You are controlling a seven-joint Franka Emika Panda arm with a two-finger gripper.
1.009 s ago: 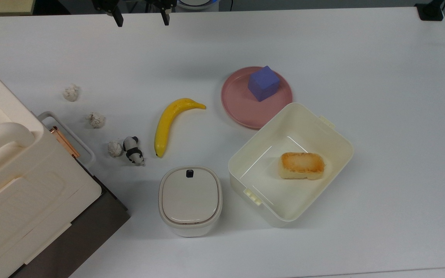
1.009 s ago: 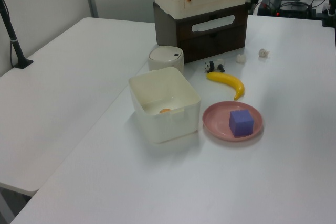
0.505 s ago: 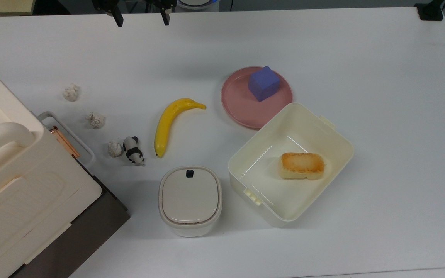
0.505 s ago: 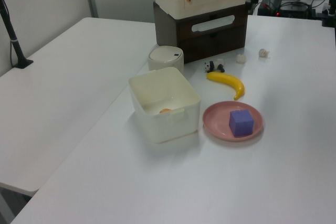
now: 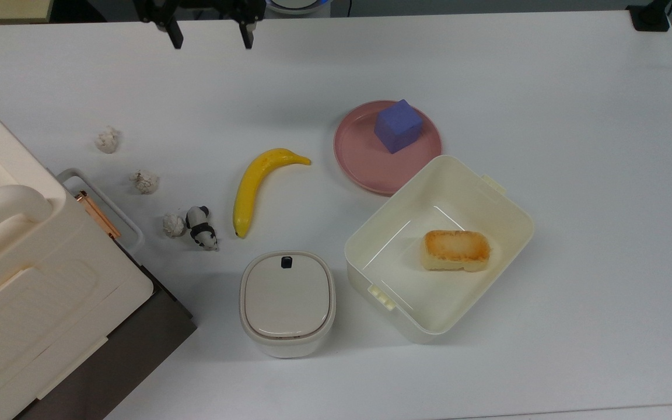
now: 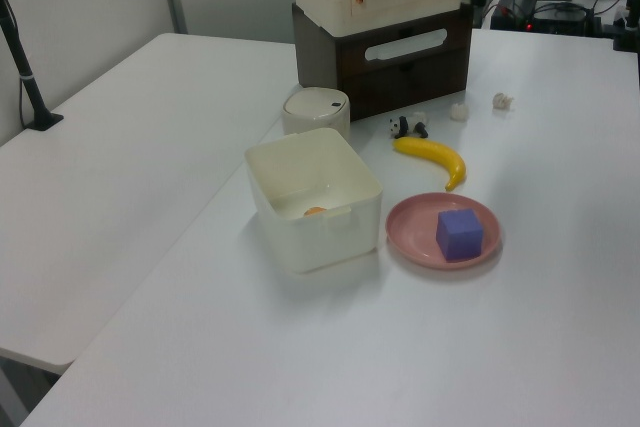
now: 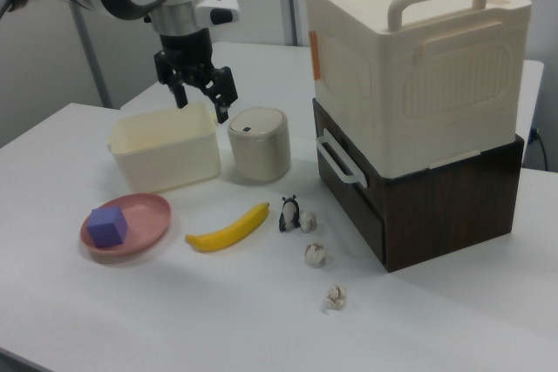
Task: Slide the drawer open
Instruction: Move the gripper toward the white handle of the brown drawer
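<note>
- The gripper [image 7: 201, 98] hangs in the air with its fingers spread wide, holding nothing.
- A banana [image 7: 228, 228] lies on the table below it, toward the right view's right.
- Farther to the right view's right stands the drawer [image 7: 349, 187], shut, its white loop handle [image 7: 337, 160] well apart from the gripper, beneath a cream box [image 7: 410, 63].

Claw [image 7: 202, 97] spread wide (downward-pointing, apparently empty)
</note>
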